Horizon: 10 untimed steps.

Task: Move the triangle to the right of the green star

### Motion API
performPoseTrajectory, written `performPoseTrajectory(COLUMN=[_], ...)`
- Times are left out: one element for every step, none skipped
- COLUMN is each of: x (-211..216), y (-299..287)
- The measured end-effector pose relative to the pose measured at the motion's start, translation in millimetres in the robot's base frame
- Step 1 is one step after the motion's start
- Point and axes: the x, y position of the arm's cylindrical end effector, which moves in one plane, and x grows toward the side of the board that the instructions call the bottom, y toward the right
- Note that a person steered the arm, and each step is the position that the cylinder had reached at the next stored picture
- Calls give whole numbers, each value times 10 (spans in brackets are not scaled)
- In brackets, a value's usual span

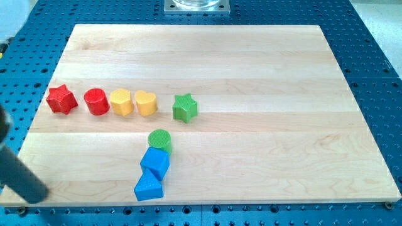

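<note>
The blue triangle (149, 187) lies near the board's bottom edge, left of centre. It touches a blue cube (155, 163) just above it. A green cylinder (159, 140) sits on top of that column. The green star (184, 107) is up and to the right of the column, apart from it. My tip (38, 194) is at the board's bottom left corner, far to the left of the triangle and touching no block. The dark rod runs up and left from it out of the view.
A row of blocks lies left of the green star: a red star (61, 99), a red cylinder (96, 102), a yellow block (121, 102) and a yellow heart (145, 103). The wooden board (264, 75) rests on a blue perforated table.
</note>
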Motion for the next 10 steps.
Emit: performPoseTrajectory(x=[9,-30,-275,-743,-668,-618,-175,17,7,0], y=[725,1438,1980,2364,2518,2963,3380,3198,2590,2164])
